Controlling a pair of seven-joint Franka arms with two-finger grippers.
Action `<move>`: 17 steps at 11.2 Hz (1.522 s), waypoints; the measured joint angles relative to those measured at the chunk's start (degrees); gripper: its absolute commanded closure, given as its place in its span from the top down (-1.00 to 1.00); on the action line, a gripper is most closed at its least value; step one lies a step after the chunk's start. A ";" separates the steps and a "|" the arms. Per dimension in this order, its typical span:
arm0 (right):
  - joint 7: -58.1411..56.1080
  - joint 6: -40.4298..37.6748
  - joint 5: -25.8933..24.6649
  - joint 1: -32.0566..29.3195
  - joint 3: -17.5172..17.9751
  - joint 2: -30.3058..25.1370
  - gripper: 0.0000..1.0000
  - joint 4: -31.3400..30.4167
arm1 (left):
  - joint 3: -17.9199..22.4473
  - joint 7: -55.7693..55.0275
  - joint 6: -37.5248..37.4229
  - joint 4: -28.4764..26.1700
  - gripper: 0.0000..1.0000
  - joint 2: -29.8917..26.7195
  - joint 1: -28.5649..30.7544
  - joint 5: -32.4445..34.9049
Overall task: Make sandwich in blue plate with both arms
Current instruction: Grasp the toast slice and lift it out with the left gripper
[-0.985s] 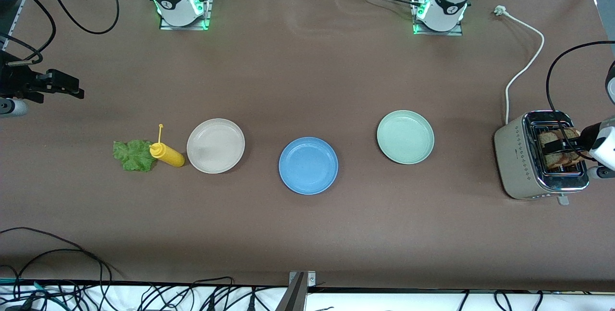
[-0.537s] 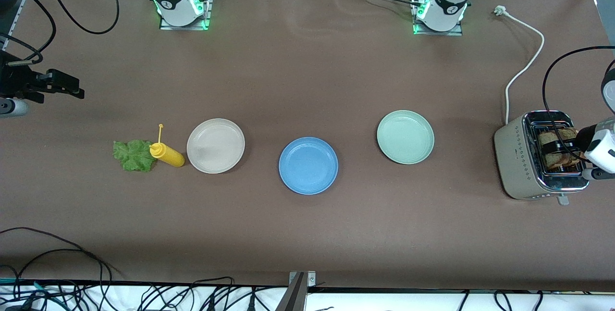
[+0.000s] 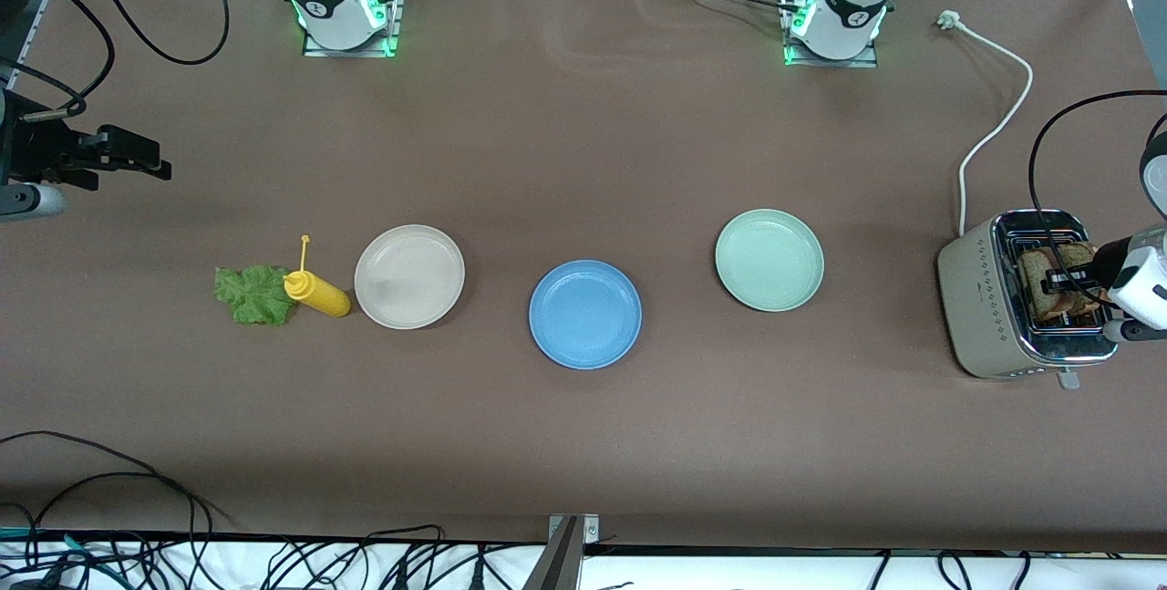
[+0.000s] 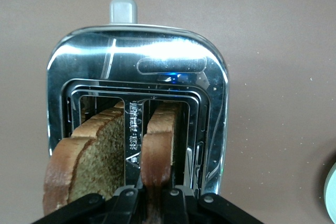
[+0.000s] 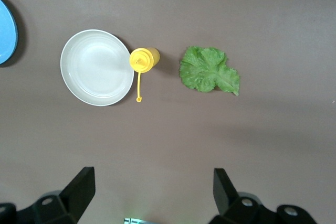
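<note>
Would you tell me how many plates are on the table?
3: a beige plate beside the yellow bottle, the blue plate in the middle, a green plate toward the toaster.

From my seat: shiny silver toaster [image 3: 994,307], yellow squeeze bottle [image 3: 317,292] just beside a round beige plate [image 3: 409,276], pale green round plate [image 3: 769,260].

The table [image 3: 583,161] has a plain brown cover. On it are a matte blue plate [image 3: 585,314], a pale green plate [image 3: 769,260] and a beige plate [image 3: 408,276]. The squeeze bottle [image 3: 316,293] is yellow, the lettuce leaf [image 3: 251,295] bright green. The toaster [image 3: 994,307] is cream (with a shiny chrome top), and its bread slices [image 4: 100,150] are brown with darker crust.
</note>
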 measured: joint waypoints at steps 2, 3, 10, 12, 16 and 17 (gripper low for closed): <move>0.00 0.25 0.00 0.00 0.00 0.75 1.00 -0.01 | 0.00 0.04 0.00 0.39 -1.00 -0.01 0.00 0.00; 0.00 0.39 -0.01 0.00 0.00 1.07 1.00 -0.01 | -0.01 0.05 0.00 0.76 -1.00 -0.03 -0.02 0.00; 0.00 2.59 -1.34 0.08 0.05 0.32 1.00 0.29 | -0.36 1.28 -1.73 3.68 -1.00 -4.93 -0.18 0.00; -0.01 2.87 -1.52 0.14 0.23 0.12 1.00 0.29 | -0.75 1.29 -2.96 4.38 -1.00 -7.15 -0.95 0.00; -0.46 2.91 -1.59 0.16 0.25 0.14 1.00 0.25 | -3.79 1.22 -7.91 7.13 -1.00 -10.76 -1.33 -0.02; -0.69 2.92 -1.60 0.16 0.24 0.15 1.00 0.25 | -4.82 1.19 -8.86 7.56 -1.00 -11.34 -1.36 -0.07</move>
